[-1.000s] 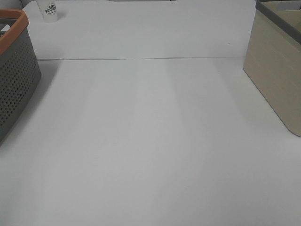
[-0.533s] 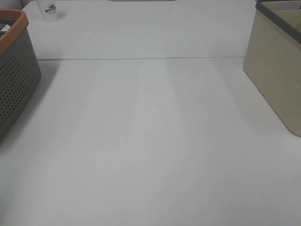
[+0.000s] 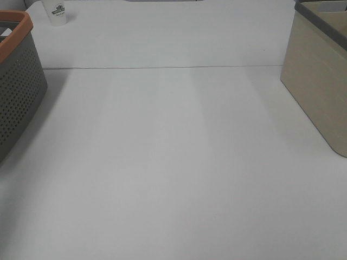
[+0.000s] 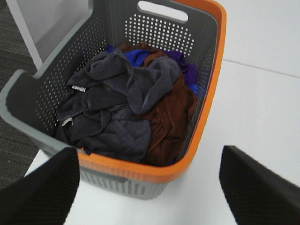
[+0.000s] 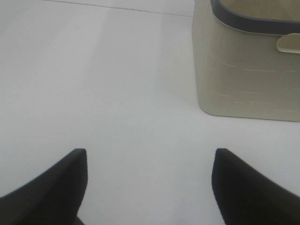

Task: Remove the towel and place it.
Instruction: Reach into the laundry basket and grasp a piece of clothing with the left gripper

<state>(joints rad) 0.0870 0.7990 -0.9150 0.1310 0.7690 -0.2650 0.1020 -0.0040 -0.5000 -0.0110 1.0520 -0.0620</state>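
Note:
The charcoal-grey towel (image 4: pixel 105 110) lies crumpled on top of a pile in the grey perforated basket with an orange rim (image 4: pixel 213 89), next to a brown cloth (image 4: pixel 166 119) and a blue cloth (image 4: pixel 138 56). My left gripper (image 4: pixel 150 187) is open, its fingers spread wide, and hovers above and in front of this basket, holding nothing. My right gripper (image 5: pixel 150 187) is open and empty above the white table, facing the beige basket (image 5: pixel 243 70). Neither gripper shows in the exterior high view, where only the grey basket's side (image 3: pixel 19 86) is seen.
The beige basket with a dark grey rim (image 3: pixel 320 76) stands at the right edge of the table. A white paper cup (image 3: pixel 56 12) stands at the back left. A thin seam (image 3: pixel 162 67) runs across the white table. Dark floor lies beyond the grey basket.

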